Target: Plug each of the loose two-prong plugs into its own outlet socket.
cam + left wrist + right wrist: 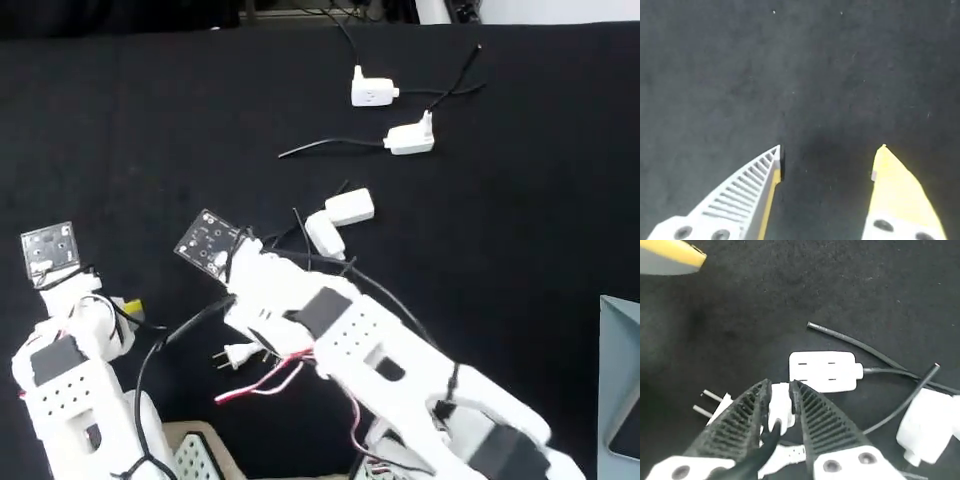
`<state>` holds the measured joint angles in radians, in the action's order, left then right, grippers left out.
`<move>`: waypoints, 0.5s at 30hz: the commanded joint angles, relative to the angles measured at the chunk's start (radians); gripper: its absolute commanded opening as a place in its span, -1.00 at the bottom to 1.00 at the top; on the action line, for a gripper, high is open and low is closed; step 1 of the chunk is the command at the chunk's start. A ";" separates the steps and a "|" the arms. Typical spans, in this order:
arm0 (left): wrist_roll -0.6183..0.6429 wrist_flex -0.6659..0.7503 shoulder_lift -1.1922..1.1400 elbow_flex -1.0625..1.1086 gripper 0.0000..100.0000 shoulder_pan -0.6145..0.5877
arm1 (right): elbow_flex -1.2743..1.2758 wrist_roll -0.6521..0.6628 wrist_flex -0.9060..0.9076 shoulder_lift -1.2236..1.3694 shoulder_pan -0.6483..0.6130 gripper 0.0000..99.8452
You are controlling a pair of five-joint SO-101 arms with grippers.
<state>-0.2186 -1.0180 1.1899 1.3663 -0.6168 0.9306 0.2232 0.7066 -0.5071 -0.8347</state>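
My right gripper has its black fingers shut on the white body of a two-prong plug, whose prongs are hidden from view. In the high view another plug lies under the right arm's wrist. Just beyond the fingertips lies a white outlet socket with its slots facing up and a black cable leaving one end. Over bare black cloth at the table's left, my left gripper stands open with nothing between its fingers. Its yellow fingertip shows in the right wrist view.
Two white outlet blocks lie at the centre beyond the right arm. Two more white blocks on black cables lie at the back. A grey object stands at the right edge.
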 commanded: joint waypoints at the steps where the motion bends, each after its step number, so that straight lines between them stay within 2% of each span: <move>1: 0.003 0.015 0.012 -0.002 -0.41 -0.008 | -0.061 0.018 -0.115 0.088 -0.011 -0.98; 5: 0.003 0.015 0.012 -0.002 -0.41 -0.008 | -0.065 0.075 -0.146 0.137 -0.008 -0.98; 15: 0.002 0.015 0.012 -0.001 -0.41 -0.008 | -0.117 0.080 -0.144 0.148 0.046 -0.98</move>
<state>-0.2186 -1.0180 1.1899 1.3679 -0.6168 0.8692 0.2908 0.5792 -0.3583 -0.8009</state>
